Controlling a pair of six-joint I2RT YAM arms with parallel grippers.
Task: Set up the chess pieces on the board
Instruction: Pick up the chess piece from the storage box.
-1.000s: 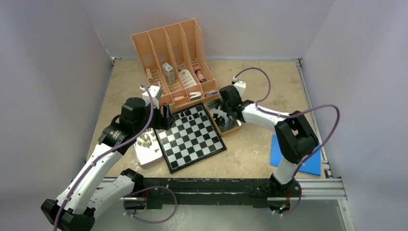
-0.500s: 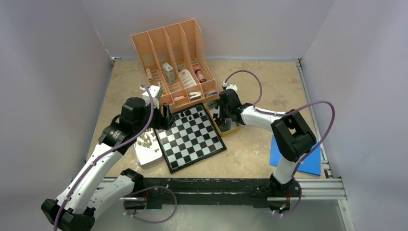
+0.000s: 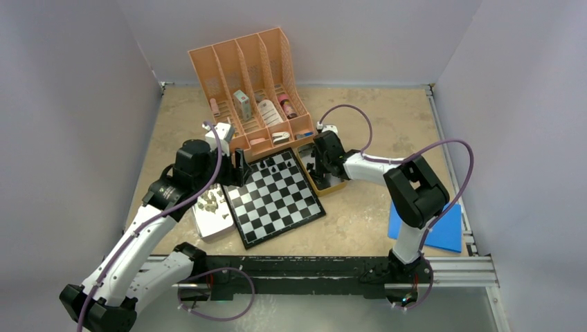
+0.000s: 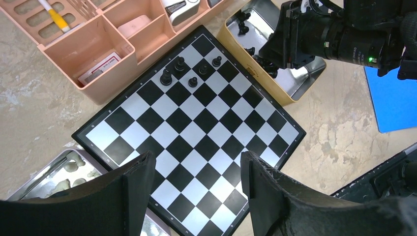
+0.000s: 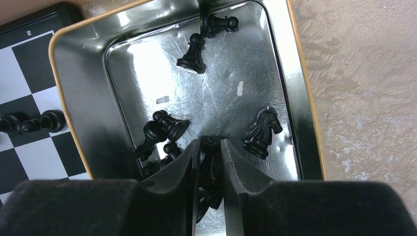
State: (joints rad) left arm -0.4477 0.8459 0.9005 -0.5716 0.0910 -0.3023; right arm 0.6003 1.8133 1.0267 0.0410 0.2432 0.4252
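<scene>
Black piece (image 5: 209,172) in tin (image 5: 147,69) now pinched: right jaws, wider second ago, narrowed onto it. Left jaws agape, empty, over board (image 4: 196,132). Five black pieces (image 4: 192,73) stand on far corner; pale set (image 3: 210,200) in left tray (image 3: 211,227). Lift looks next.

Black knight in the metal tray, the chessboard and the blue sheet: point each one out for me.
black knight (image 5: 262,132), right wrist view, on its body.
chessboard (image 4: 194,135), left wrist view, on a bare square near its middle.
blue sheet (image 4: 393,101), left wrist view, on its flat top.
</scene>
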